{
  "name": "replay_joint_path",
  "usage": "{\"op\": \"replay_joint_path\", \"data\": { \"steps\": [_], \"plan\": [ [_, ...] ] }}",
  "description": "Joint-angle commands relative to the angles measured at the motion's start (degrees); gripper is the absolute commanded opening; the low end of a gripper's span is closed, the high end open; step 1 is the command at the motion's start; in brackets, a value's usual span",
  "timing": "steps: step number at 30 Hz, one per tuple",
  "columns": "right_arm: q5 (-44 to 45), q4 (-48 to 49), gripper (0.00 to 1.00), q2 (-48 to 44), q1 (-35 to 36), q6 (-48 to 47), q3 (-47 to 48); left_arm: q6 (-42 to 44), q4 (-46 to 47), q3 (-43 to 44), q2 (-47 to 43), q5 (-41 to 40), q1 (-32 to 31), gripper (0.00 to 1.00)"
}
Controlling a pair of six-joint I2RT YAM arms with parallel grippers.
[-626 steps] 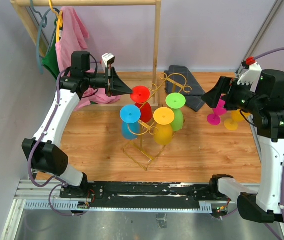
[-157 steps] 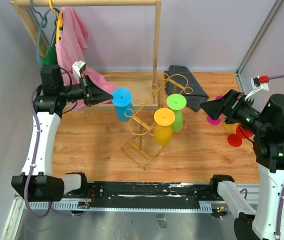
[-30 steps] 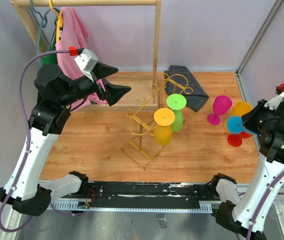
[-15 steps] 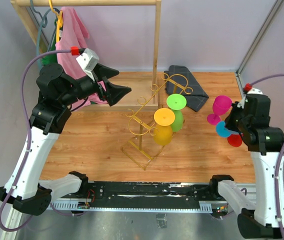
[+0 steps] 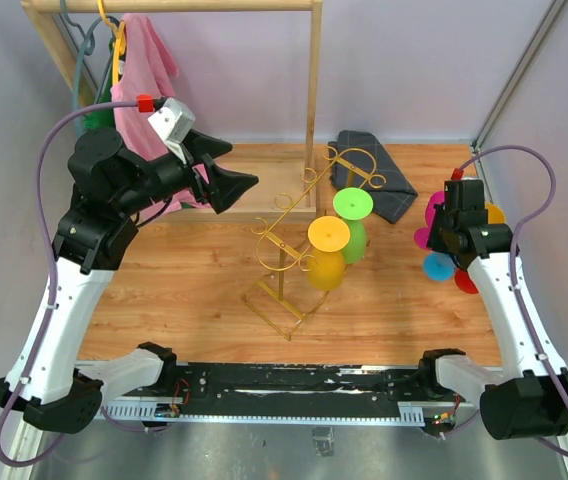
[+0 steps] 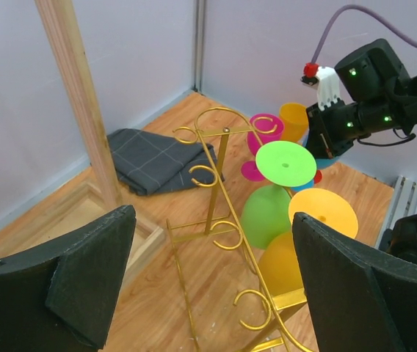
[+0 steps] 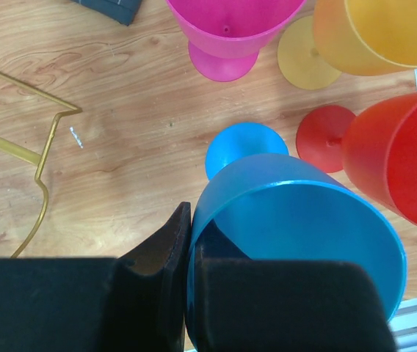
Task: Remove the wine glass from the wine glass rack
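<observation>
The gold wire wine glass rack (image 5: pixel 286 250) stands mid-table, also seen in the left wrist view (image 6: pixel 219 213). A green wine glass (image 5: pixel 352 207) and a yellow-orange one (image 5: pixel 327 238) hang upside down on its hooks. My right gripper (image 7: pixel 191 220) is shut on the rim of a blue wine glass (image 7: pixel 296 220), one finger inside the bowl and one outside. The glass is upright, its foot (image 7: pixel 241 150) low over the wood by the red glass; whether it touches I cannot tell. My left gripper (image 5: pixel 236 187) hovers open, left of the rack, holding nothing.
A pink glass (image 7: pixel 230 22), a yellow glass (image 7: pixel 385 29) and a red glass (image 7: pixel 399 161) stand close around the blue one at the table's right edge. A folded grey cloth (image 5: pixel 369 172) lies at the back. A wooden clothes rack (image 5: pixel 314 90) with a pink garment (image 5: pixel 144 70) stands behind.
In the last second the right arm has swung inward and down, carrying the blue glass left and lower beside the red one. The left gripper has hardly moved in that time.
</observation>
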Motion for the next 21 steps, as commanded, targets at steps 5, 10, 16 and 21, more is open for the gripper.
{"op": "replay_joint_path", "data": {
  "steps": [5, 10, 16, 21],
  "plan": [
    [2.39, 8.74, 0.01, 3.19, 0.72, 2.34, -5.21, 1.18, -0.83, 1.86, 0.03, -0.77, -0.15, 0.92],
    [2.43, 10.48, 0.01, 4.92, 0.63, 3.10, -7.34, 1.84, -1.60, 2.22, 0.30, -0.67, -0.18, 0.92],
    [1.39, 11.19, 0.01, 6.87, 0.54, 4.45, -8.96, 2.20, -2.06, 1.99, 0.13, -0.81, -0.21, 0.91],
    [1.85, 11.03, 0.03, 7.44, 0.54, 4.71, -9.00, 2.54, -2.01, 1.21, -0.44, -0.60, -0.15, 0.92]
  ]
}}
